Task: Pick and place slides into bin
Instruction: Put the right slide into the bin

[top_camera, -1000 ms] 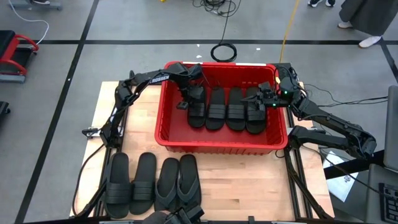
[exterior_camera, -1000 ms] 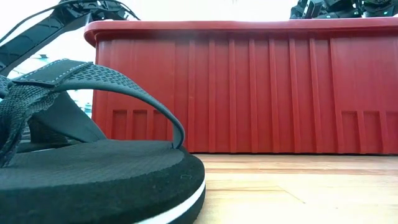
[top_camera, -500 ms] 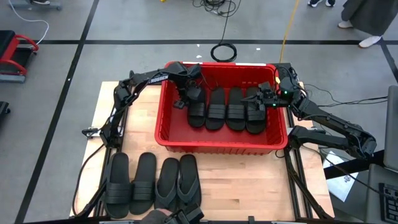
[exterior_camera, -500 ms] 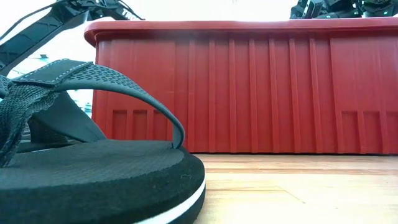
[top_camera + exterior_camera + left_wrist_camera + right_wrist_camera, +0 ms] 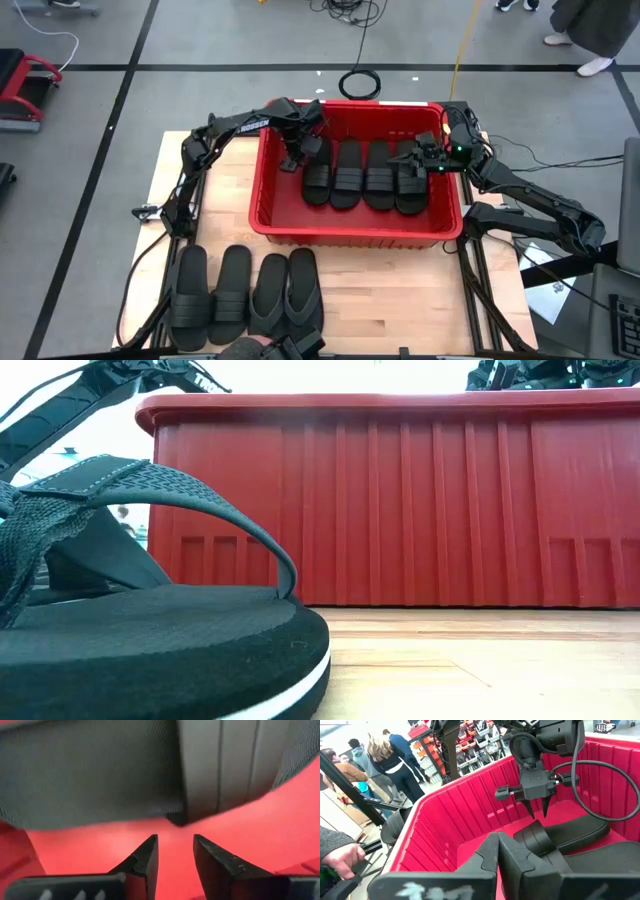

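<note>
The red bin (image 5: 258, 215) stands at the table's far middle, with four black slides (image 5: 348, 175) lying side by side on its floor. My left gripper (image 5: 293, 158) hangs inside the bin near its far left corner, just left of the leftmost slide (image 5: 100, 775). It is open by a narrow gap and empty, with its fingers (image 5: 538, 809) pointing down. My right gripper (image 5: 413, 158) is shut and empty over the far end of the rightmost slide (image 5: 410, 185). Two ribbed-strap slides (image 5: 210, 295) and two flip-flops (image 5: 287, 295) lie flat on the table's near left.
In the low view the near flip-flop (image 5: 150, 640) fills the foreground in front of the bin's wall (image 5: 420, 510). There is bare wood at the table's near right (image 5: 400, 300). People and shelves show beyond the table in the right wrist view (image 5: 395, 760).
My left gripper has moved a little up and toward the bin's far wall, away from the leftmost slide. The slides have stayed where they were.
</note>
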Motion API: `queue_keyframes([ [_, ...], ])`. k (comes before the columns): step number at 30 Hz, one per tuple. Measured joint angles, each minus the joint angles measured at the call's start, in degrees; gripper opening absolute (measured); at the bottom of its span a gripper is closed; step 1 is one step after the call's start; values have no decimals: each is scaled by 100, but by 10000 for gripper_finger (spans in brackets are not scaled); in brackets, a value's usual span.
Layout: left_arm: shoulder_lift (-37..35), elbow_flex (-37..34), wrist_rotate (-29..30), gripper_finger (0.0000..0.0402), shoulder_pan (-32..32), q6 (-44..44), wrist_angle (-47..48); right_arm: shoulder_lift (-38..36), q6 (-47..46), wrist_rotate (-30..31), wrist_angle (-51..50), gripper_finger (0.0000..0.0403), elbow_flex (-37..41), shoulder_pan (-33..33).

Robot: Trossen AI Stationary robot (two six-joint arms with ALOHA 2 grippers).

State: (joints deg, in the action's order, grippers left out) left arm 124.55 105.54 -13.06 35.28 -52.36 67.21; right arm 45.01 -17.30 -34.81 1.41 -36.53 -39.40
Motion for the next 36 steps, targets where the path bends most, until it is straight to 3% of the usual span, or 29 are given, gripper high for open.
queue_keyframes([
  [8, -348, 7, 350, 124, -14, 18, 118, 0, -66, 0, -2, 0, 0, 0],
  [13, -695, 7, -65, 129, -15, 332, -648, 1, -30, 0, -1, 0, 0, 0],
  [18, -795, 15, -347, 161, -13, 898, -1549, 0, -3, 10, 0, 0, 0, 0],
  [22, -764, 15, -1052, 207, 33, 1574, -1494, 2, -23, 11, 0, 0, 0, 0],
  [28, -743, 9, -1530, 270, 16, 1388, -1038, 2, -42, 15, 0, 0, 0, 0],
  [36, -336, 7, -1678, 274, 11, 1342, -804, 2, -46, 20, 2, 0, 0, 0],
])
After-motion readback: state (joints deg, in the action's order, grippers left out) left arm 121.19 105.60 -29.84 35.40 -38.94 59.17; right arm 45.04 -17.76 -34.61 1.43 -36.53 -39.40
